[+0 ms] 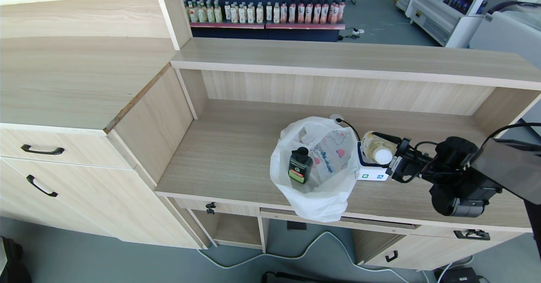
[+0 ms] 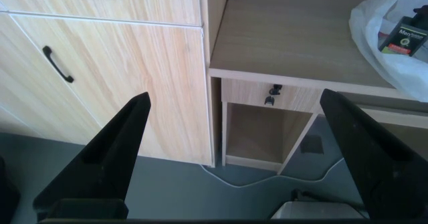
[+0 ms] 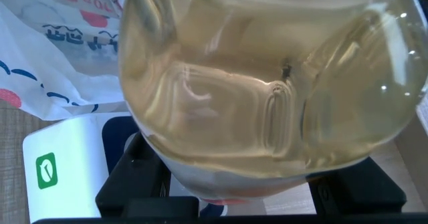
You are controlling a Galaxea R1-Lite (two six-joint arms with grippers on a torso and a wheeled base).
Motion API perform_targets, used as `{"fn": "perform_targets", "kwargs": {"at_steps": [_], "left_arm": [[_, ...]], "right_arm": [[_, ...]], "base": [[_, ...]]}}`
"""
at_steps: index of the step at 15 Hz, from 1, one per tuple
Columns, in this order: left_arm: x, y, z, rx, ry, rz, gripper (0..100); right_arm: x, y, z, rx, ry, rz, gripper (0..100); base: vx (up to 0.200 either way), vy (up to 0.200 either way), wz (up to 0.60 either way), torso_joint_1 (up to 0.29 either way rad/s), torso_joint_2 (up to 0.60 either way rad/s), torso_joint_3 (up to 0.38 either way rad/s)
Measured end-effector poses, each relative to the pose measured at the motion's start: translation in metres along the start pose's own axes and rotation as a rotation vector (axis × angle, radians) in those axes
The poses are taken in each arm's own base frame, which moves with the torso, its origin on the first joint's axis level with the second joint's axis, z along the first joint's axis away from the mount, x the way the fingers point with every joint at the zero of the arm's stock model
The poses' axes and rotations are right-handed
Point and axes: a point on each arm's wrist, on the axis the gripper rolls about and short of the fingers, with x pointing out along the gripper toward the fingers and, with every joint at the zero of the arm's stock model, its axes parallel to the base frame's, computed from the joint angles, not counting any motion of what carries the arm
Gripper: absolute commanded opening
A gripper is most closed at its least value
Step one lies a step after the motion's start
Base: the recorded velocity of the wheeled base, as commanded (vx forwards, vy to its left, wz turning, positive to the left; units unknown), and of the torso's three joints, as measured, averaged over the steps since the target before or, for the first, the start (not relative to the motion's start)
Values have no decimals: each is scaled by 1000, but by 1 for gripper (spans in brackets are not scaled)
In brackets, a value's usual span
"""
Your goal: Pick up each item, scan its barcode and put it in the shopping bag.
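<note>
The right gripper (image 1: 386, 152) is sitting over the right half of the counter (image 1: 236, 156), its jaws clamped on the clear bottle (image 1: 372, 144). The bottle is lying on its side with pale yellow liquid inside and its white cap pointing toward the front edge. In the right wrist view it is pressing right up against the lens (image 3: 267, 77).

Directly beneath it the scanner (image 1: 372, 174) is resting on the counter, a white box with a dark top. I cannot tell whether bottle and scanner are touching. The scanner is standing just beside the shopping bag (image 1: 321, 202), and the bag's plastic is brushing its left side (image 3: 47, 63).

The bag is slumping open near the front edge, its lower fold hanging over it. Inside, a dark bottle (image 1: 300, 167) with a green label is standing upright, and a printed packet (image 1: 331, 156) is lying next to it.

A black cable (image 1: 348, 124) is running from the back of the counter toward the scanner.

The left gripper (image 2: 235, 95) is hanging above counter height, out in front of the drawers (image 2: 100, 43), jaws spread wide apart and holding nothing. Its dark fingers (image 2: 107, 164) are touching nothing.

Open wood is stretching from the bag to the counter's left wall.
</note>
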Motion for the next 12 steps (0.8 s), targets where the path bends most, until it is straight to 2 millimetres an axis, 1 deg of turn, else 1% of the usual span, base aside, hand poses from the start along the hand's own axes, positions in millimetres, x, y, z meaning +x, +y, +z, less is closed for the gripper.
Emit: {"fn": "perform_targets", "kwargs": {"at_steps": [2, 4, 5, 7, 9, 10, 11, 12], "left_arm": [[0, 0, 0, 0, 0, 0, 100], [0, 0, 0, 0, 0, 0, 100], [0, 0, 0, 0, 0, 0, 100], [0, 0, 0, 0, 0, 0, 100], [0, 0, 0, 0, 0, 0, 100], [0, 0, 0, 0, 0, 0, 100], [0, 0, 0, 0, 0, 0, 100], [0, 0, 0, 0, 0, 0, 100]], "right_arm": [[-3, -17, 6, 63, 2, -19, 0], [-19, -42, 12, 124, 40, -27, 0], [-29, -59, 18, 163, 68, -25, 0], [-56, -99, 35, 286, 144, -23, 0], [-86, -135, 59, 476, 247, -23, 0], [-103, -149, 74, 586, 319, -33, 0], [-120, -157, 87, 675, 408, -58, 0], [-135, -163, 97, 716, 516, -112, 0]], "base": [[0, 0, 0, 0, 0, 0], [0, 0, 0, 0, 0, 0], [0, 0, 0, 0, 0, 0], [0, 0, 0, 0, 0, 0], [0, 0, 0, 0, 0, 0], [0, 0, 0, 0, 0, 0], [0, 0, 0, 0, 0, 0], [0, 0, 0, 0, 0, 0]]}}
